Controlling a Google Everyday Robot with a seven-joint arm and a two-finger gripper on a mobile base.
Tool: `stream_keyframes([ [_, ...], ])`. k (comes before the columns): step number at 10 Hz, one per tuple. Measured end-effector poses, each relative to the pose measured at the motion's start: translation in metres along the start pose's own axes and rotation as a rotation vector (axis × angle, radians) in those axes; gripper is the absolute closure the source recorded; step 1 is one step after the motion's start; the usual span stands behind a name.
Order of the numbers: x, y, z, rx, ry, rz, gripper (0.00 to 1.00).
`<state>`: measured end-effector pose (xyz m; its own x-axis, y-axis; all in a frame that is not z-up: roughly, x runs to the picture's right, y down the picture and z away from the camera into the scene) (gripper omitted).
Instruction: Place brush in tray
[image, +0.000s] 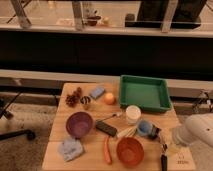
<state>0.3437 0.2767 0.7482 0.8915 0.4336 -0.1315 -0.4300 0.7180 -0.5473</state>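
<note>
tray (143, 93): smooth green plastic | table (91, 154): matt pale wood | rag (70, 148): cloth

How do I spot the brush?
Go to the front right corner of the wooden table, beside the robot's gripper. The brush lies there, right of the orange bowl; its long, slim black handle sets it apart from the flat black bar.

Your single camera looks down steeply from the near side of the wooden table (92, 150), facing the dark wall (100, 55) across the upper frame. It stands fairly near. The table fills the lower half, and the gripper (169, 148) sits at the lower right edge.
</note>
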Motion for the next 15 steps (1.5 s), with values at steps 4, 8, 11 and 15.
stream_keyframes([
  [4, -0.017, -0.002, 0.012, 0.001, -0.012, 0.043, 0.20],
  [8, -0.025, 0.002, 0.021, 0.001, -0.027, 0.073, 0.20],
  [11, -0.029, 0.003, 0.029, 0.001, -0.028, 0.077, 0.20],
  [15, -0.032, 0.003, 0.036, 0.001, -0.032, 0.073, 0.50],
])
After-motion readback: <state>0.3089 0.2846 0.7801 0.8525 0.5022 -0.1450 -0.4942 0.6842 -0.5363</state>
